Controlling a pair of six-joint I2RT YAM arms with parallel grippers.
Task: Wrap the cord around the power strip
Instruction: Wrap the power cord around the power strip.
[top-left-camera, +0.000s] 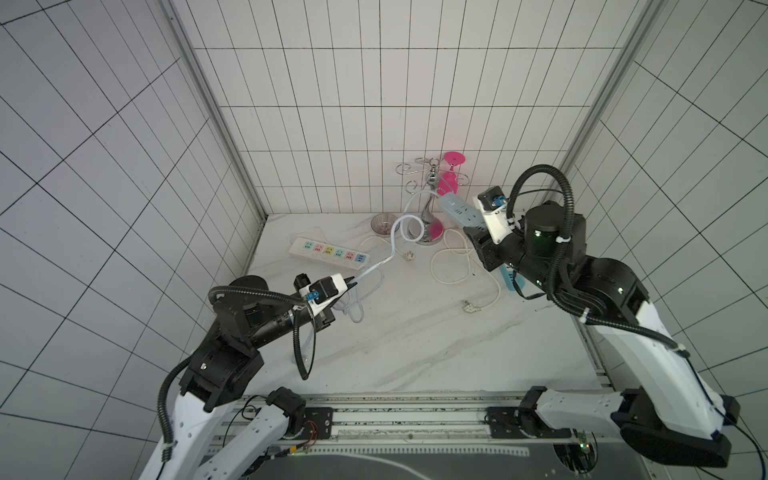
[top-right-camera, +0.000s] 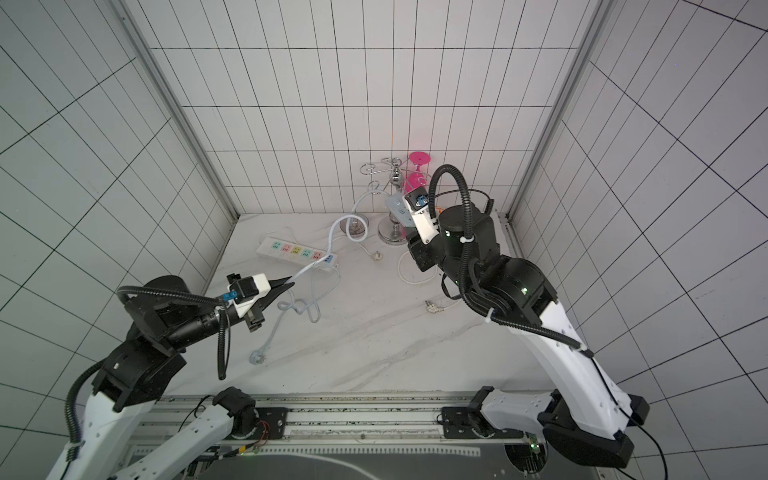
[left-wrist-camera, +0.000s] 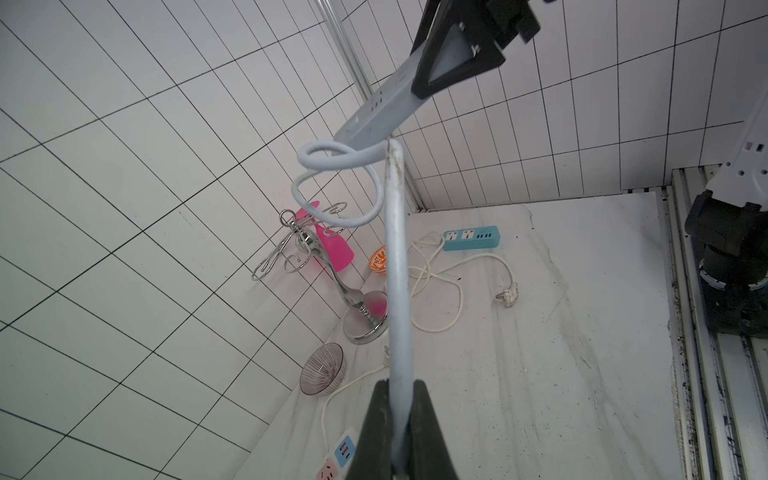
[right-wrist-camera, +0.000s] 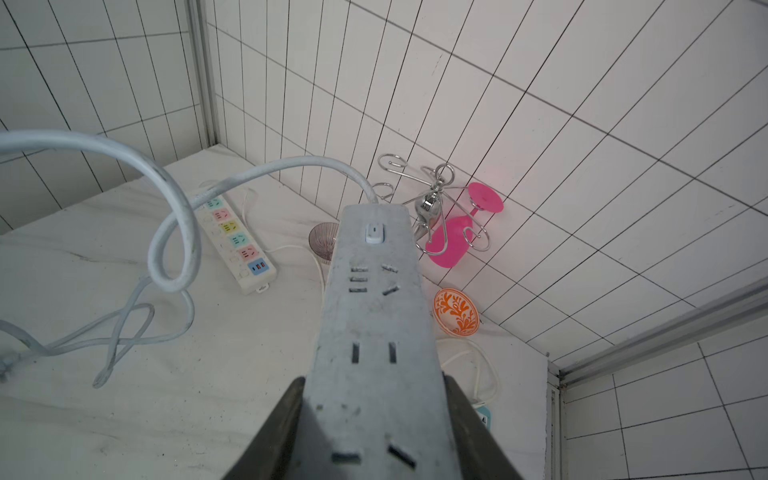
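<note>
While the loose part of the cord (left-wrist-camera: 397, 266) is lying in tangled loops on the near side of the surface (top-left-camera: 415, 345), with its plug (top-right-camera: 256, 357) resting closest to the robot, the left tool (top-left-camera: 353, 286) is pinching the cord just above these loops, its jaws clenched on it. From this grip the cord is rising past the white strip (top-left-camera: 328, 251) with coloured sockets and is making a free curl in the air before joining the far end of the power strip (top-left-camera: 461, 214). The right tool (right-wrist-camera: 374, 382) is grasping the power strip by its near end and is holding it lifted above the surface, its far end pointing toward the metal stand (right-wrist-camera: 430, 205) at the back wall. As far as I can see, no turn is lying around the bar yet. To do this step well, I think the left tool should be carrying the cord around the bar close to the cord's root, with light tension so the curl is flattening and not kinking, while the right tool is holding the bar steady and away from the stand. The loops below could be catching on the white strip, so slow pulling is looking safer.
</note>
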